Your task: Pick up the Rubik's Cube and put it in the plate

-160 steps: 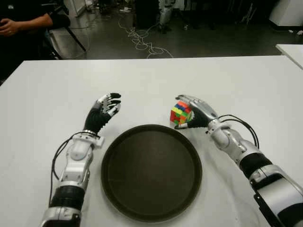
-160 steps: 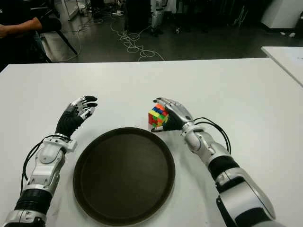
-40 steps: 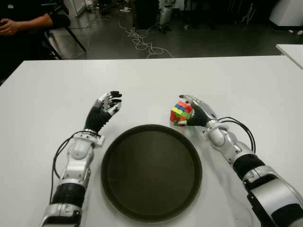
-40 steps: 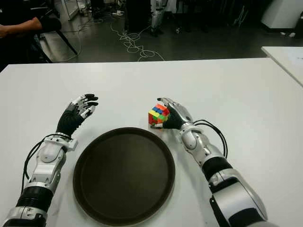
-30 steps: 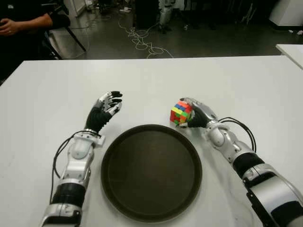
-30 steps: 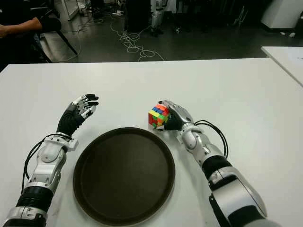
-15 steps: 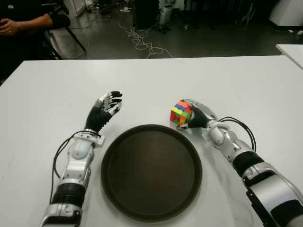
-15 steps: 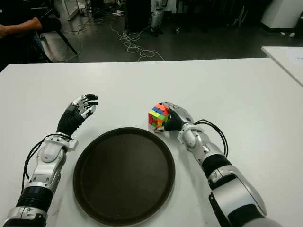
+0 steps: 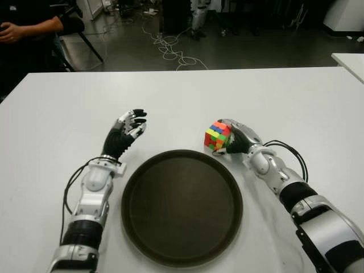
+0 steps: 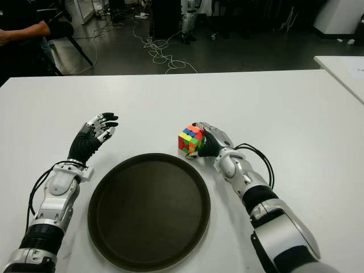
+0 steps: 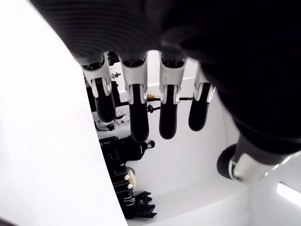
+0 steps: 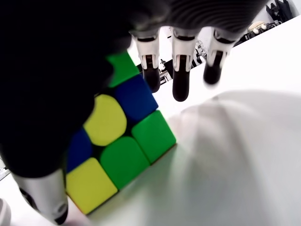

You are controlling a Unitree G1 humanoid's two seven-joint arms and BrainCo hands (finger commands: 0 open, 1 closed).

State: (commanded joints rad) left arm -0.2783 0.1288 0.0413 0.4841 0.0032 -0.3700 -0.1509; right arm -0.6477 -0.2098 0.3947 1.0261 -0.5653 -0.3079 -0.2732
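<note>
The Rubik's Cube (image 9: 216, 135) stands on the white table (image 9: 62, 96), just beyond the far right rim of the round dark plate (image 9: 182, 210). My right hand (image 9: 236, 138) is pressed against the cube's right side, its fingers curled behind the far side and its thumb low at the front. In the right wrist view the cube (image 12: 117, 141) fills the palm, with the fingers (image 12: 181, 80) reaching past its upper edge. My left hand (image 9: 129, 125) is raised to the left of the plate, fingers (image 11: 141, 108) spread and holding nothing.
A person's arm and hand (image 9: 23, 28) show at the far left beyond the table. Cables (image 9: 170, 48) lie on the dark floor behind. The corner of a second white table (image 9: 350, 60) shows at the right edge.
Over the last second my right hand's fingers have drawn in closer around the cube. The cube stays in the same place on the table. The left hand has barely moved.
</note>
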